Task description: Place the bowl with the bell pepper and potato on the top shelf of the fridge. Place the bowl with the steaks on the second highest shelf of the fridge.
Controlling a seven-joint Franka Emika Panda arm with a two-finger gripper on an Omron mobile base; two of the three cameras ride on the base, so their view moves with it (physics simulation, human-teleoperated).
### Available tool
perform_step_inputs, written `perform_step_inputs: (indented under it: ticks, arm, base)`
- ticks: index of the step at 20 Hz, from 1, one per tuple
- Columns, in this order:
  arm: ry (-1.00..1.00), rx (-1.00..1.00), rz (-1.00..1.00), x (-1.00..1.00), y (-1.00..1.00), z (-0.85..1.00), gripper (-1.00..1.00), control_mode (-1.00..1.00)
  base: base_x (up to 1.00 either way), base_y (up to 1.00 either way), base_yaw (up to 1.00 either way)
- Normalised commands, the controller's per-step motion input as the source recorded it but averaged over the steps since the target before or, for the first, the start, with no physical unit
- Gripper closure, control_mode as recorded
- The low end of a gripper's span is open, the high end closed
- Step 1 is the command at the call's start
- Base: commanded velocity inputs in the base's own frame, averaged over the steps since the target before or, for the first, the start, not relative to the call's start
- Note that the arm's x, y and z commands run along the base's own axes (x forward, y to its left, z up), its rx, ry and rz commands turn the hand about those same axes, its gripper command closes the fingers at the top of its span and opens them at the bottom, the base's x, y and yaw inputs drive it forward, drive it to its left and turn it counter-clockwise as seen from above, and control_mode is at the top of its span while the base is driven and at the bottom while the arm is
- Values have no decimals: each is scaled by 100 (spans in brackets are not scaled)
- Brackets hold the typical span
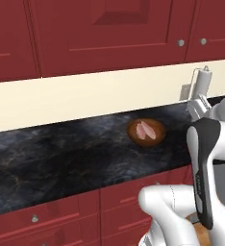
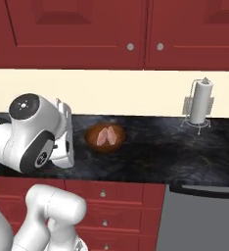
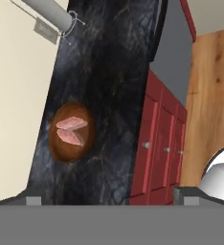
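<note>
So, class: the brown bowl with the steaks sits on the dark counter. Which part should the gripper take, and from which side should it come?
Probably the rim. The bowl with the steaks is wide and shallow, too broad to span, so one finger goes inside the wall and one outside. Come from above at the edge nearest the counter front, clear of the steaks lying in the middle. The gripper stands open.

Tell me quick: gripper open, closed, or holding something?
Gripper: open, holding nothing; the bowl with the steaks sits apart on the counter.
</note>
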Motion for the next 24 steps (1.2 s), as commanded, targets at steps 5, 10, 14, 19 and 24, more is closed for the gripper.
perform_step_inputs:
  ticks: [5, 10, 14, 19, 24]
  arm:
    - [0, -1, 6, 9, -8, -6, -100, -100]
    - [13, -1, 29, 95, -63, -81, -100, -100]
    - [19, -6, 16, 100, -36, -78, -100, -100]
    - [11, -3, 12, 100, -43, -54, -100, -100]
    - [1, -1, 13, 100, -36, -55, -100, -100]
  base:
    - [22, -23, 21]
    - [0, 0, 0]
    - [0, 0, 0]
    - [0, 0, 0]
    - [0, 0, 0]
